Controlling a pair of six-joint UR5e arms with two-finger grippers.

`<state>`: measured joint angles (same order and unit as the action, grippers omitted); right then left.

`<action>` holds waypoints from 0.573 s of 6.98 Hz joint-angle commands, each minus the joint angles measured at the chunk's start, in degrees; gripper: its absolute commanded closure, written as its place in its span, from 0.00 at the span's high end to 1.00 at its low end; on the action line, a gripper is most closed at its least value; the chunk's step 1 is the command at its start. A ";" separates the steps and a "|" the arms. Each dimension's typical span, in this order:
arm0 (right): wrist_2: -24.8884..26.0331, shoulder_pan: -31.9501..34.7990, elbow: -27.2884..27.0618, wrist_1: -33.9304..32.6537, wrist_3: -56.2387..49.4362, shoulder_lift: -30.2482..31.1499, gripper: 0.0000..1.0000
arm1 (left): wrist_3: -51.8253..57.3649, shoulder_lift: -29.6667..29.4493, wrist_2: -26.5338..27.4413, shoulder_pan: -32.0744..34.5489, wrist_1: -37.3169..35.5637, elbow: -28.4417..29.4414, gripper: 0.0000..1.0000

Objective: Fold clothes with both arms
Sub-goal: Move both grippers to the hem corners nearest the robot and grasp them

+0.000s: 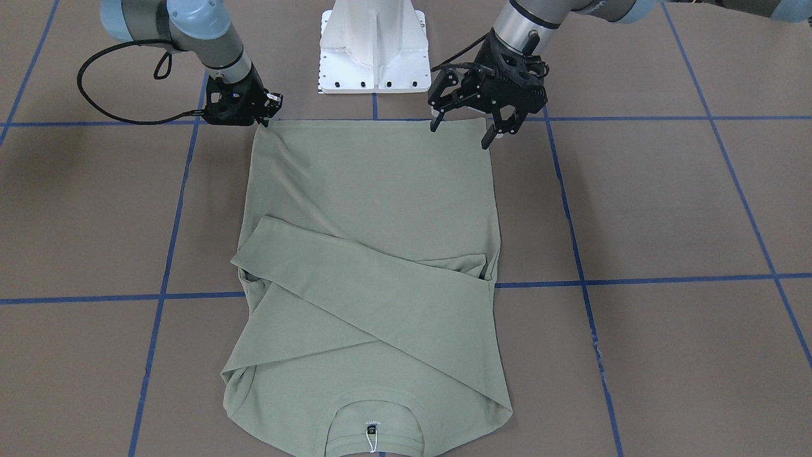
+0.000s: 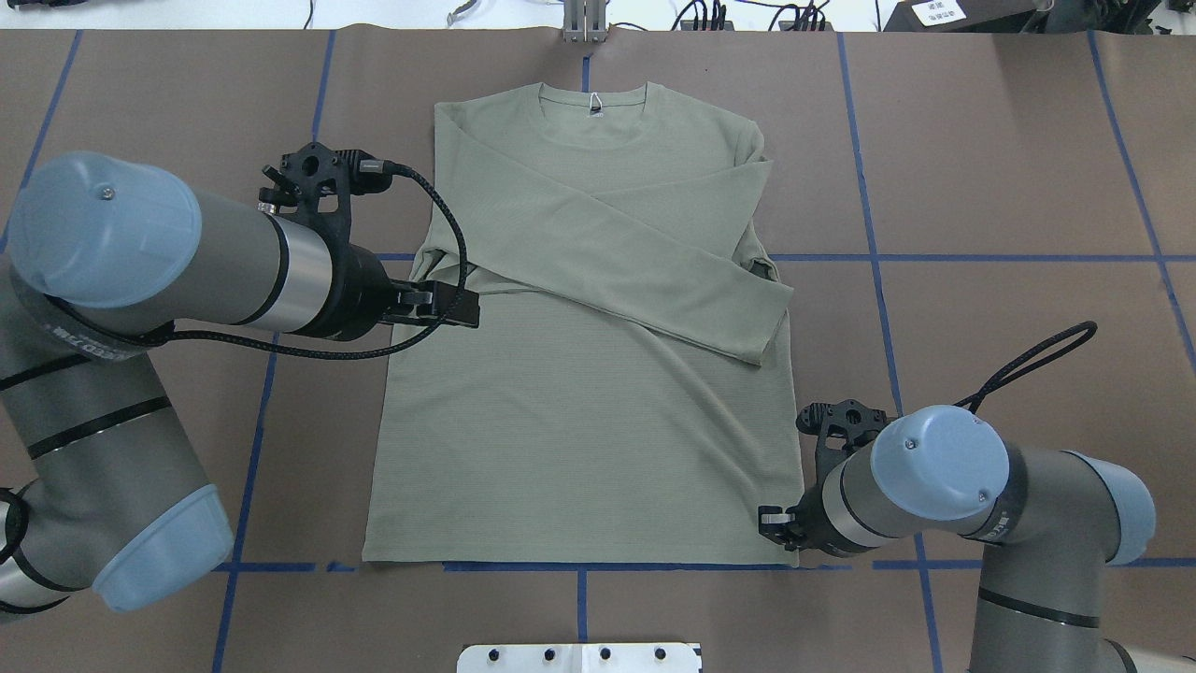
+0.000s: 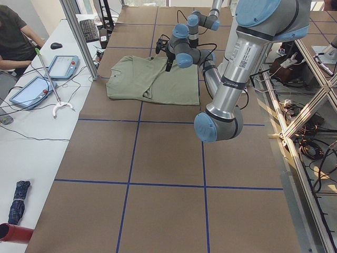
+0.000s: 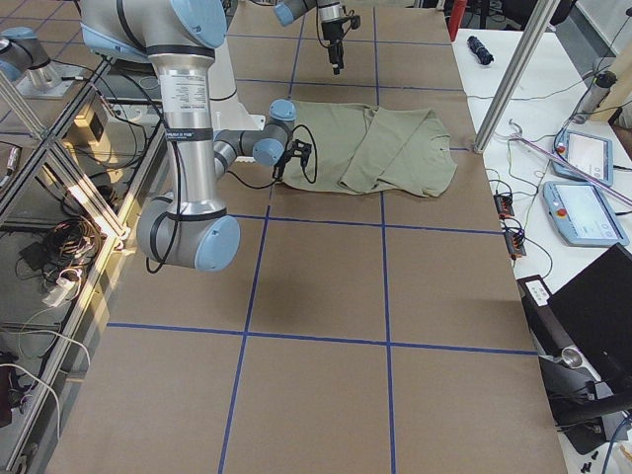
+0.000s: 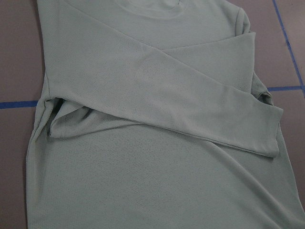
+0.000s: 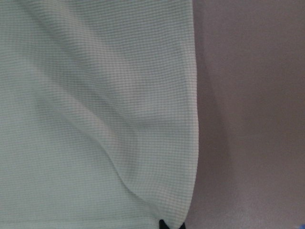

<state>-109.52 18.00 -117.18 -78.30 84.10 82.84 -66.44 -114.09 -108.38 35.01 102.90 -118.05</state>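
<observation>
Green shirt point(image 1: 374, 184): lying flat mid-table point(image 1: 666, 209), collar away from the robot, hem nearest it.
Done: both sleeves point(image 1: 380, 279) are crossed over the chest.
To do: body folds, none made yet by my read.
Right gripper point(image 1: 265, 119): down at one hem corner, fingers closed, and it looks like a pinch on the shirt.
Left gripper point(image 1: 461, 135): wide open, holding nothing, hovering over the shirt's side, about mid-length.
Containers: none seen.

Left gripper point(image 1: 462, 132) spread, right gripper point(image 1: 263, 119) pinched
</observation>
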 commanded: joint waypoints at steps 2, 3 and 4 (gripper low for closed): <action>0.36 1.42 -3.48 -0.01 0.01 -0.13 0.00 | -4.73 7.45 0.88 -5.00 0.02 0.01 1.00; 0.54 1.77 -4.71 0.08 0.01 -0.05 0.00 | -5.62 10.35 3.41 -7.91 0.02 -0.25 1.00; 0.71 1.86 -5.07 0.08 1.05 -0.22 0.00 | -11.37 11.33 7.09 -13.33 -0.15 -0.25 0.98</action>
<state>-109.02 19.59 -121.47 -78.25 84.36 82.74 -72.91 -104.81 -104.94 27.07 102.87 -118.21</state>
